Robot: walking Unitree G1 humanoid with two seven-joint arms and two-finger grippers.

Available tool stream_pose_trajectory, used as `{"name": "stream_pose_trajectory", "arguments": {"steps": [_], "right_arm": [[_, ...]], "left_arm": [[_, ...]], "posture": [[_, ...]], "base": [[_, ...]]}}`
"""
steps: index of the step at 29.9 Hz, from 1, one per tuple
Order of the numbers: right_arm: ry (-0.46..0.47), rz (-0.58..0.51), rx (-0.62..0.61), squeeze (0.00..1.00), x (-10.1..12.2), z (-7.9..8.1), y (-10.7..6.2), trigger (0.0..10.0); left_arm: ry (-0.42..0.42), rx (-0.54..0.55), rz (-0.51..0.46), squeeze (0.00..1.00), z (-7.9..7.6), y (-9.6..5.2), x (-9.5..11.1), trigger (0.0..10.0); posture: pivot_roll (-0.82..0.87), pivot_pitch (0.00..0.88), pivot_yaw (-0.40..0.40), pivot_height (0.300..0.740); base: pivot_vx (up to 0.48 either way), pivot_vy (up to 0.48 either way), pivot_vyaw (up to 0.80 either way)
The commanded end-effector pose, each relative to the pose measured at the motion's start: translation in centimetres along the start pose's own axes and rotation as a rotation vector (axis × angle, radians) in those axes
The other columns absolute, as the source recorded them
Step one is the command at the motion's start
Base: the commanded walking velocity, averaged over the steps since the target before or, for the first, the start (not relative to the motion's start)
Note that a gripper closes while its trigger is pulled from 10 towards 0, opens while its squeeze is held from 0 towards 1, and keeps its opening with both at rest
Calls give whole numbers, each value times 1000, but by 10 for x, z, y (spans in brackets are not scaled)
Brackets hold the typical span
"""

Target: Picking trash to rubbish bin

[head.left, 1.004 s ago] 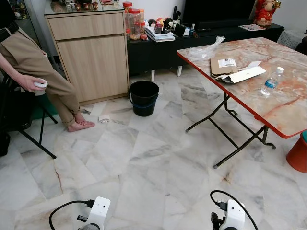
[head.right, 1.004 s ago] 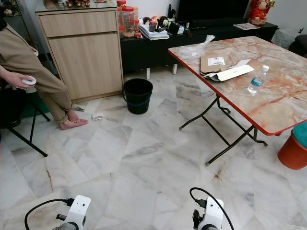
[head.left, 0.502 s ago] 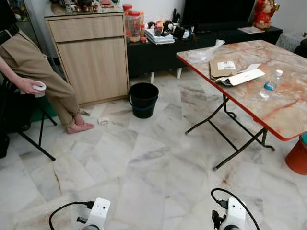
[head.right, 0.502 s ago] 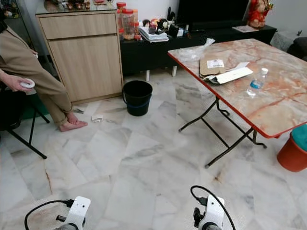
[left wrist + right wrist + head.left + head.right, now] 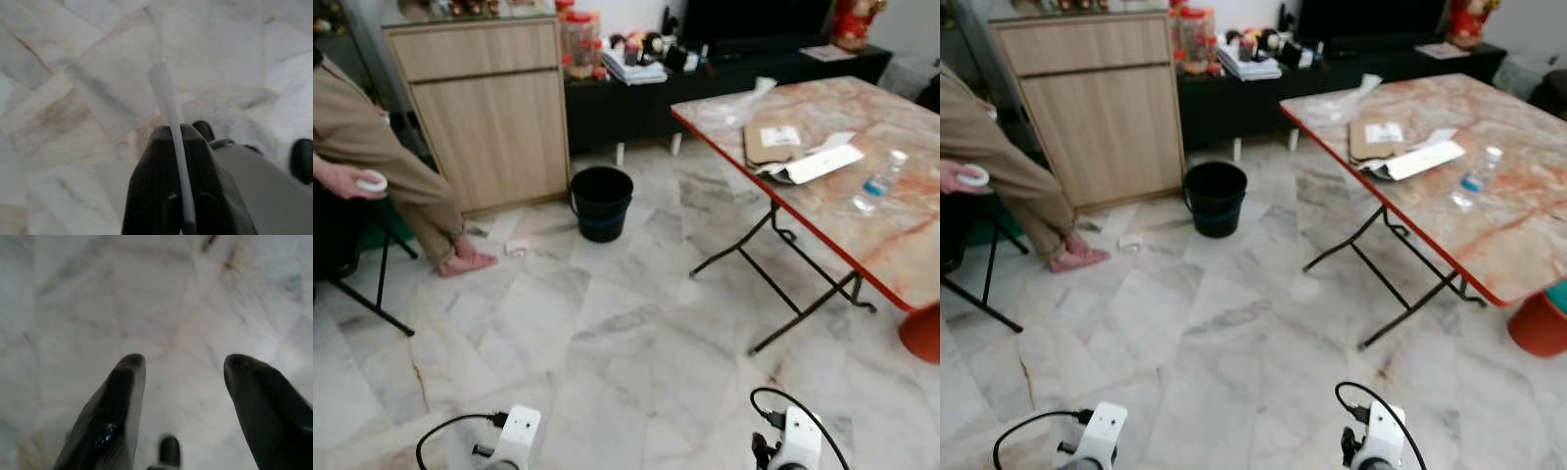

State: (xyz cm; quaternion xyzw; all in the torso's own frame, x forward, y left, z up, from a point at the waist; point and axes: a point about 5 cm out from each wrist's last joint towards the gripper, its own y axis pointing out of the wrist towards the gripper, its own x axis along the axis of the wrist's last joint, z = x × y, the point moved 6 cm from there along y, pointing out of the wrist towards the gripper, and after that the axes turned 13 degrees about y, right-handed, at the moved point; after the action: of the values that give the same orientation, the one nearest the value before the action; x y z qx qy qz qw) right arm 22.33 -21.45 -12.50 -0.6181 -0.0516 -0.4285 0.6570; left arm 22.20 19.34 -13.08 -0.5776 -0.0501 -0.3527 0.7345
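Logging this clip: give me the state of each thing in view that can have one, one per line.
Left tool: shut on a thin white strip.
Right tool: open, holding nothing, over the floor.
Black bin: upright, open-topped, on the floor.
Plastic bottle: upright on the table.
Cardboard packet: lying flat.
Cabinet: closed.

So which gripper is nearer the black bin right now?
Left, slightly. The black bin stands far ahead, left of centre. The left gripper, clamping a thin white strip, hangs low on that side; the right gripper hangs open, further right.
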Motion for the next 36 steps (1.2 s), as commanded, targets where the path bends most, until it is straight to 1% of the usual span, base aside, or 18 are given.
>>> {"name": "stream_pose_trajectory", "arguments": {"steps": [1, 14, 22, 28, 36], "right_arm": [[-2, 17, -33, 0, -4, -15, -2, 10000], [-6, 25, -31, 0, -9, -14, -3, 10000], [-33, 30, -14, 0, -10, -10, -3, 10000], [-5, 26, -24, 0, -9, -11, -3, 10000], [3, 26, -23, 0, -9, -10, -3, 10000]], "left_arm": [[-11, -10, -9, 0, -6, 1, 6, 10000], [-20, -7, -3, 0, -6, 0, 3, 10000], [-25, -7, 1, 0, -7, 0, 1, 10000], [-28, -7, 2, 0, -8, 0, 1, 10000], [-29, -9, 0, 0, -9, 0, 2, 10000]], "posture": [[161, 0, -76, 740], [166, 0, -84, 740], [168, 0, -86, 740], [168, 0, -86, 740], [168, 0, -86, 740]], "base": [[416, 0, 0], [417, 0, 0], [418, 0, 0], [416, 0, 0], [416, 0, -688]]}}
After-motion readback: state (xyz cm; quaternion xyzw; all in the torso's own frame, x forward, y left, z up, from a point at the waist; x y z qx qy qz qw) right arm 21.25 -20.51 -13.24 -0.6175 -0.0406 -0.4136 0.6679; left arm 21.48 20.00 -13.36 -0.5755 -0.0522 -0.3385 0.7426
